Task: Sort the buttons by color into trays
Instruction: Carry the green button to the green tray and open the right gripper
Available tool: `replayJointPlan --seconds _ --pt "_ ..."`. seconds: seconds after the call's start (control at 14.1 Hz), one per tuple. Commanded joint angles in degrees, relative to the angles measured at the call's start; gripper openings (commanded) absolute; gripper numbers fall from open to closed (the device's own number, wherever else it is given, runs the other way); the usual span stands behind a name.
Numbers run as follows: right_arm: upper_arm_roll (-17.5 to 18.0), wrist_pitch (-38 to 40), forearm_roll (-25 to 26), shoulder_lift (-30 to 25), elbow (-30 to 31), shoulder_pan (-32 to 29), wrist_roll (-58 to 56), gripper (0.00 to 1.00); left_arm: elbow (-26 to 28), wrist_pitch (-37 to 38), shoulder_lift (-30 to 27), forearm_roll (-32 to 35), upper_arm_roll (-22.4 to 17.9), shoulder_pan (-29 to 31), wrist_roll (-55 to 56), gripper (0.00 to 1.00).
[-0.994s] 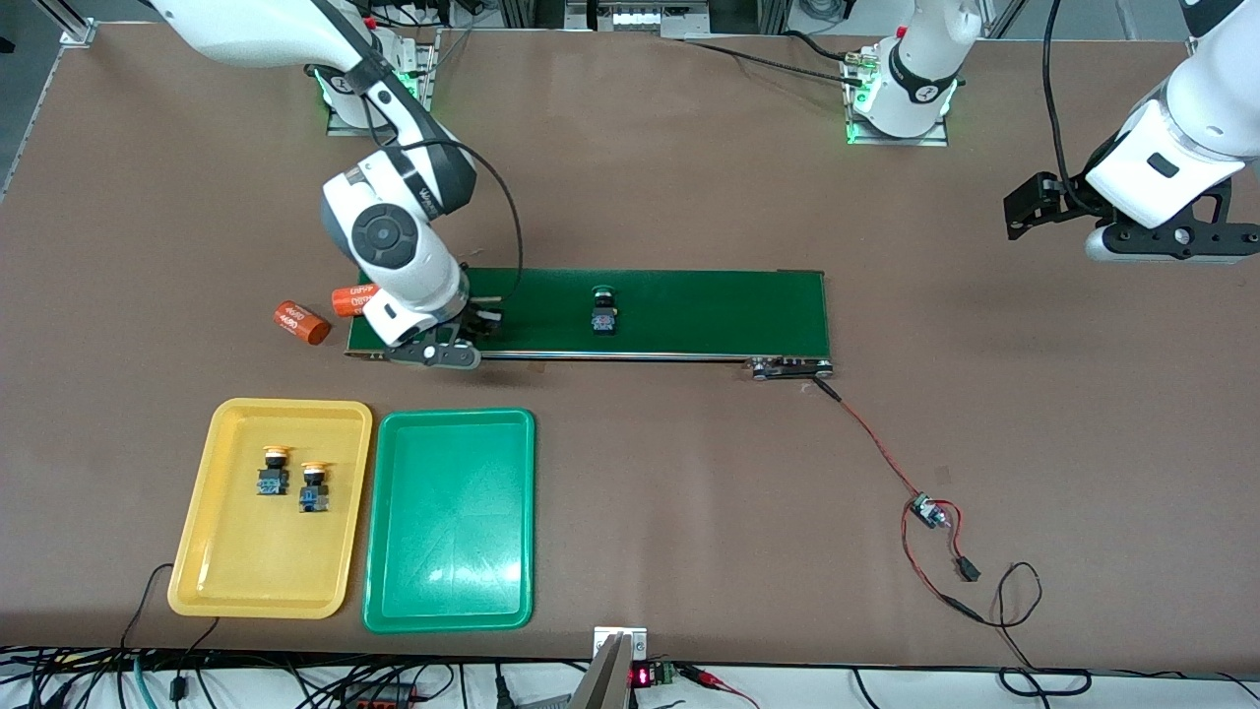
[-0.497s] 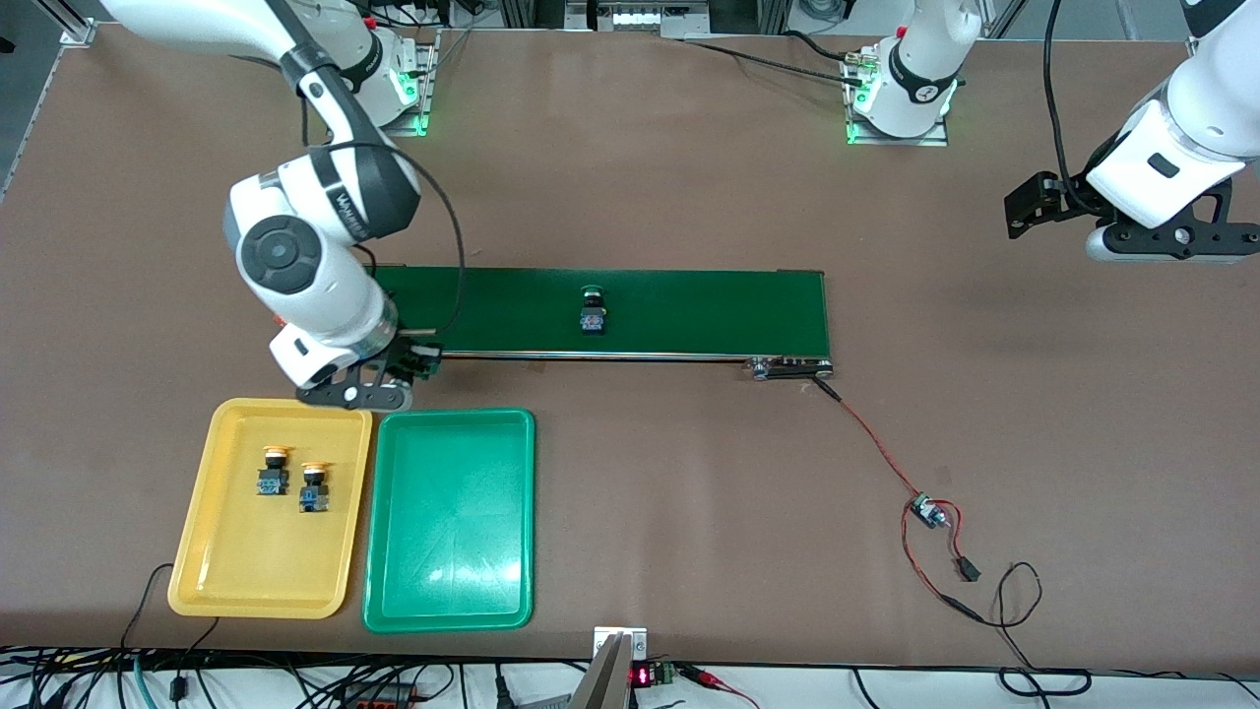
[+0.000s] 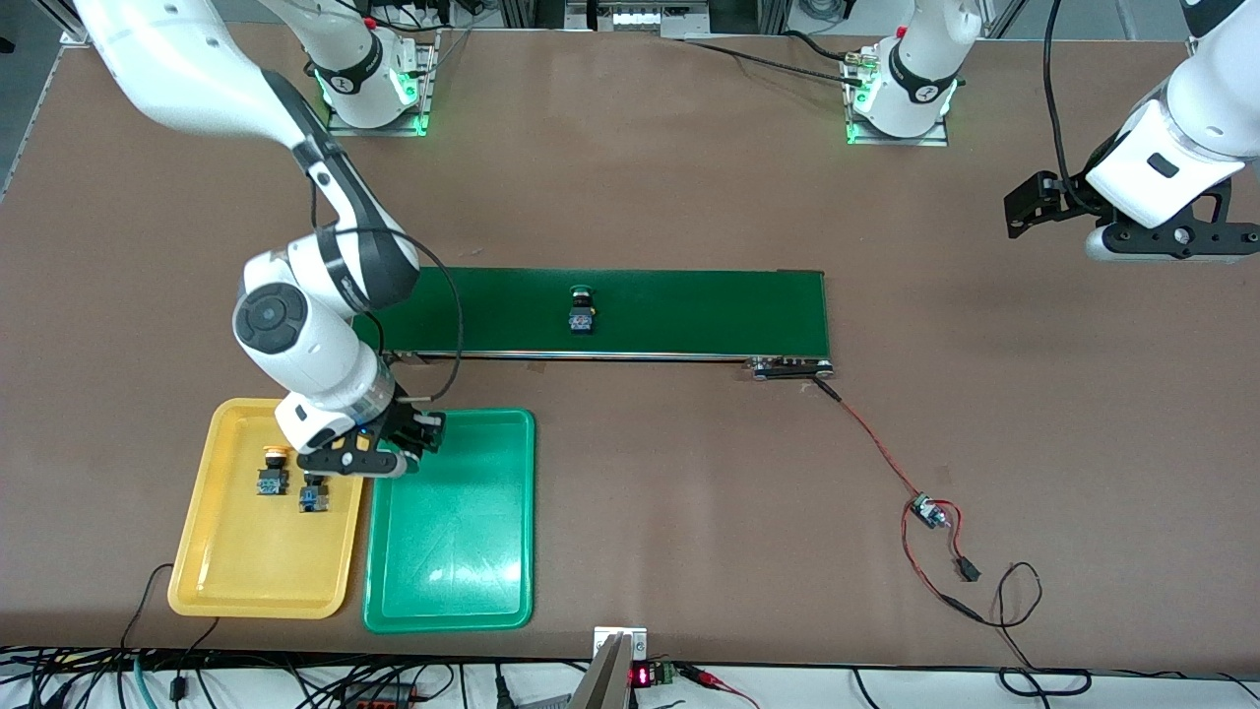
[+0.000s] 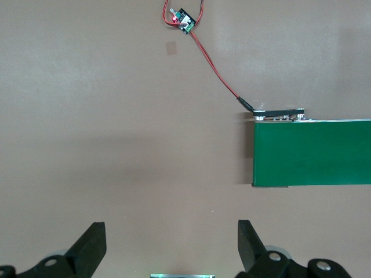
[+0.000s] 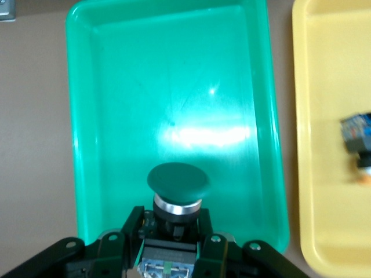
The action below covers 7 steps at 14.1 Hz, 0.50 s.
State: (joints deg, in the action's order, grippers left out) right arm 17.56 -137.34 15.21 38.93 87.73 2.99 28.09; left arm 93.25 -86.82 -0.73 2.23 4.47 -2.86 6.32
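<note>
My right gripper (image 3: 407, 445) hangs over the green tray (image 3: 453, 532), above its corner next to the yellow tray (image 3: 246, 561). It is shut on a green-capped button (image 5: 177, 182), gripping the blocky body with the cap pointing away from the wrist (image 5: 174, 230). Two yellow-capped buttons (image 3: 274, 471) (image 3: 314, 492) lie in the yellow tray; one shows blurred in the right wrist view (image 5: 359, 136). Another green-capped button (image 3: 582, 311) sits on the dark green conveyor belt (image 3: 689, 310). My left gripper (image 3: 1167, 241) waits open over bare table at the left arm's end, nothing between its fingers (image 4: 171, 243).
A red wire runs from the conveyor's end to a small circuit board (image 3: 926, 510), also seen in the left wrist view (image 4: 181, 20). The green tray's floor (image 5: 174, 75) is bare under the held button. Cables line the table edge nearest the front camera.
My right arm has swung from the conveyor's end to above the trays with the green-capped button in its grip. The button on the belt has drifted toward the right arm's end. The left arm is still.
</note>
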Motion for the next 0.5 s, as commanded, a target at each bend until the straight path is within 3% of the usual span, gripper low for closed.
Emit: replayJointPlan --seconds 0.0,0.21,0.36,0.43 --pt "-3.31 -4.50 4.45 4.47 -2.74 2.11 -0.50 0.14 -1.22 0.86 -0.06 1.02 0.19 -0.21 -0.87 1.00" --pt "-4.20 -6.98 6.06 6.07 -2.74 2.19 -0.14 0.18 -1.31 0.86 -0.06 1.11 0.45 -0.39 -0.78 1.00" --pt "-4.20 -7.24 5.97 6.33 -2.74 2.11 0.03 0.29 -1.23 1.04 -0.06 1.02 0.37 -0.30 -0.87 1.00" --pt "-4.20 -7.24 5.97 6.33 -2.82 2.11 0.21 0.41 -1.23 1.04 -0.06 1.02 0.37 -0.39 -0.87 1.00"
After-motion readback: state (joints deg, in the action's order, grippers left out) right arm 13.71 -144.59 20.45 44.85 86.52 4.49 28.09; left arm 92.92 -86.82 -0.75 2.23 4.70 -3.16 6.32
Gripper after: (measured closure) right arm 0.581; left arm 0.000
